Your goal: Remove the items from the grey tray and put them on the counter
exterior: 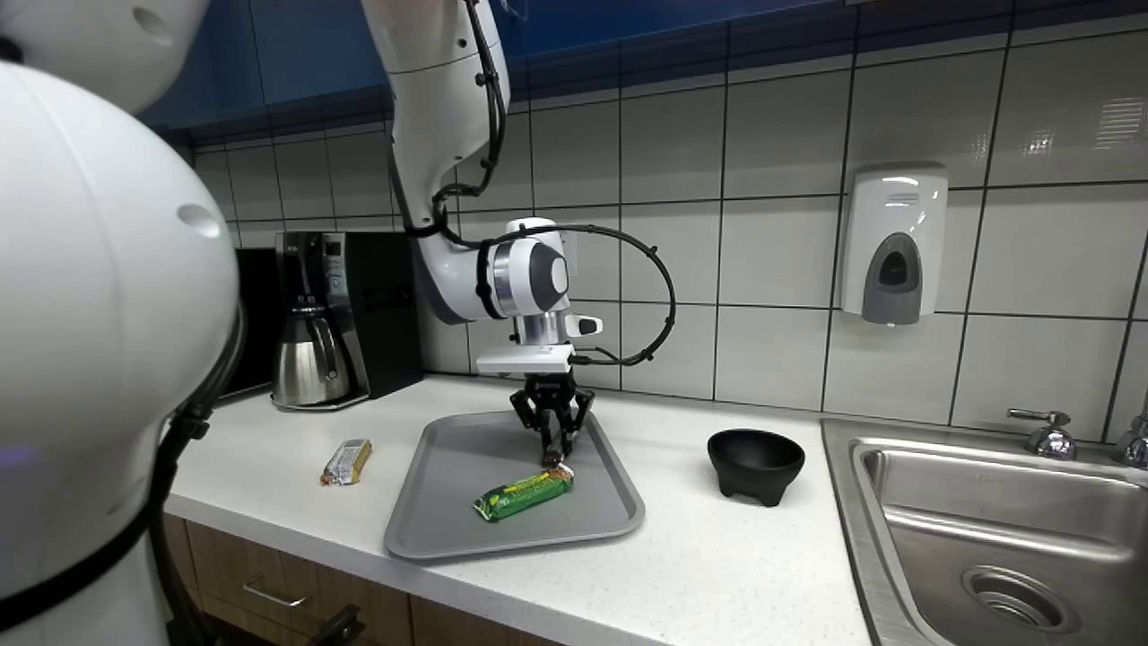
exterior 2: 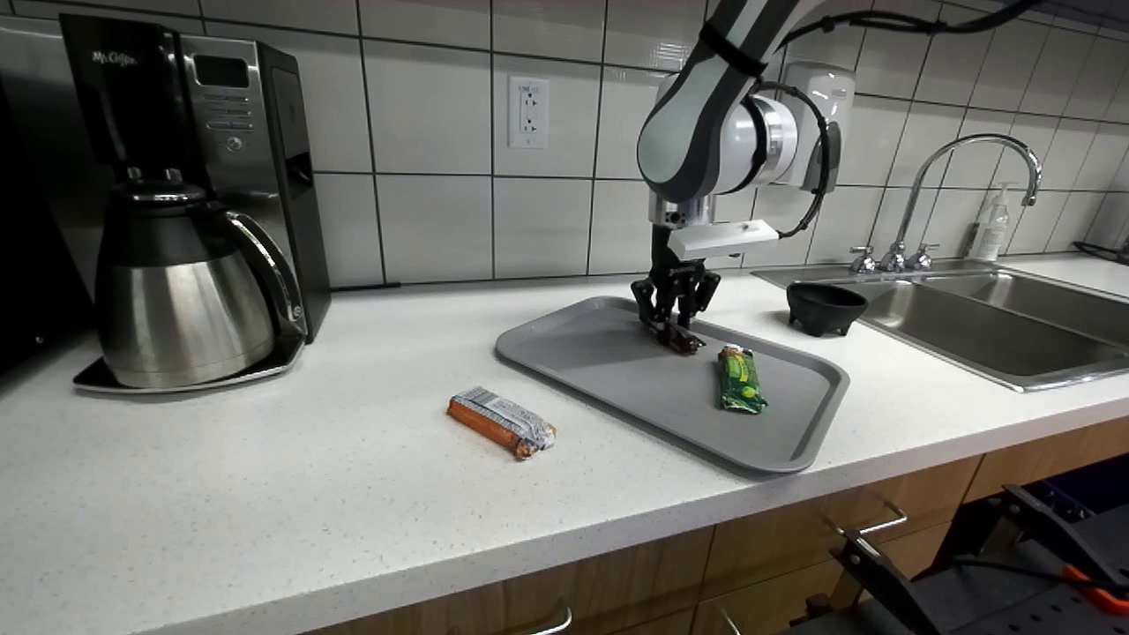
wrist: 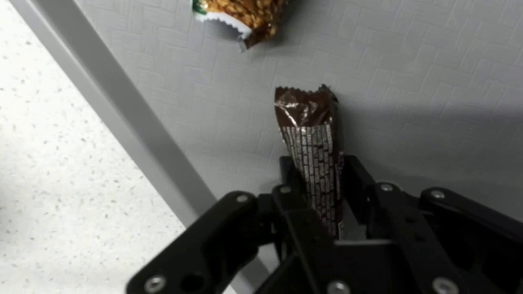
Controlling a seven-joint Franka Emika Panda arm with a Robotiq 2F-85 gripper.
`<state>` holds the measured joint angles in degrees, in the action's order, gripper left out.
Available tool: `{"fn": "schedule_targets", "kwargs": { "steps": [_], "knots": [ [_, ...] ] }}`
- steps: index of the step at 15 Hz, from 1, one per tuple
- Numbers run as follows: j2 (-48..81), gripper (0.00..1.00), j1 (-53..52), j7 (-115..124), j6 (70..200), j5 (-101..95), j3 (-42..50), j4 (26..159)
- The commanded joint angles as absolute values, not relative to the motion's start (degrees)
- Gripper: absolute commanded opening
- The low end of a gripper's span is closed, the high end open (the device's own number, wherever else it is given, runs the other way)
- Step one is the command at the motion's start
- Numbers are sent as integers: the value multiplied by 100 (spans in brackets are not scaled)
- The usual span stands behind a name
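The grey tray (exterior: pixel 448 520) lies on the white counter (exterior: pixel 717 574). My gripper (wrist: pixel 318 175) points down over the tray's back part, its fingers closing on both sides of a dark brown wrapped bar (wrist: pixel 310 143). The bar's near end is hidden between the fingers. The brown bar shows in an exterior view (exterior 2: pixel 677 339) under the gripper (exterior 2: pixel 672 322), at tray level; I cannot tell if it is lifted. A green wrapped bar (exterior: pixel 525 493) lies on the tray in front of the gripper; its tip shows in the wrist view (wrist: pixel 245 16). An orange and silver bar (exterior 2: pixel 503 422) lies on the counter beside the tray.
A black bowl (exterior: pixel 756 462) stands between the tray and the steel sink (exterior: pixel 852 502). A coffee maker with a steel carafe (exterior 2: pixel 185 309) stands on the tray's opposite side. The tiled wall (exterior: pixel 673 350) is close behind the gripper. The counter's front edge runs near the tray.
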<state>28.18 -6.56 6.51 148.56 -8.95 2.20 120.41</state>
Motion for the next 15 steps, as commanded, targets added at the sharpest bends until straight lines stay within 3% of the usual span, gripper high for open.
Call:
{"fn": "schedule_targets", "kwargs": {
  "steps": [1,15],
  "knots": [
    [2785,3,-592,601,14840,-849,206,12009],
    [2286,5,-458,570,14907,-795,227,12140]
  ]
}}
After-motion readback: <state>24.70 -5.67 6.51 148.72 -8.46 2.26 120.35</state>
